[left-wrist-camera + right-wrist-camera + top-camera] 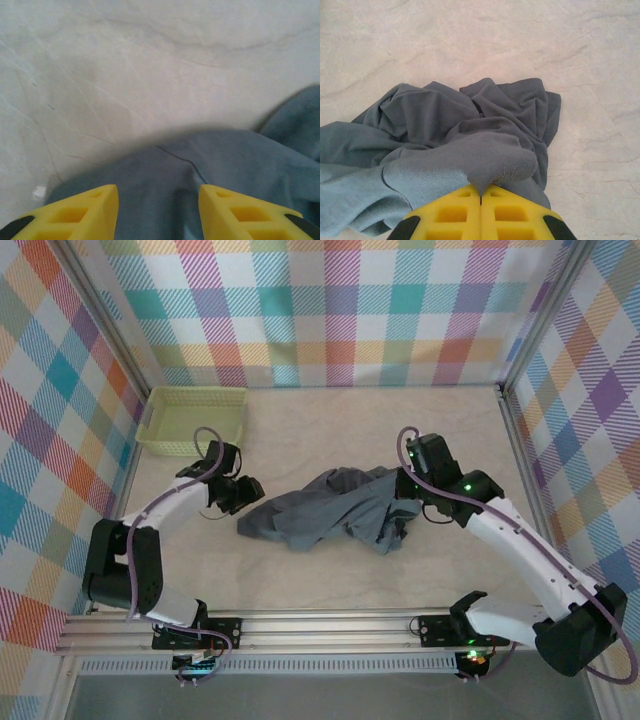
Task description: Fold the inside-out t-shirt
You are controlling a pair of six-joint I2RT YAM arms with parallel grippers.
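Wrinkly blue-grey t-shirt heap, fold pinched in right gripper, left gripper parted over cloth, pale veined table, plaid walls.

Pale-green basket (mesh) at table's far-left corner.

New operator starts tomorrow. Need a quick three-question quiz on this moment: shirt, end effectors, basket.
1. True or false: the right end effector is shut on a fold of the t-shirt.
2. The left end effector is: A) open, with shirt cloth below the gap; B) shut on a sleeve; C) shut on nothing.
3. Fill in: the green basket sits at the far-____ corner of the table.
Key: 1 true; 2 A; 3 left.
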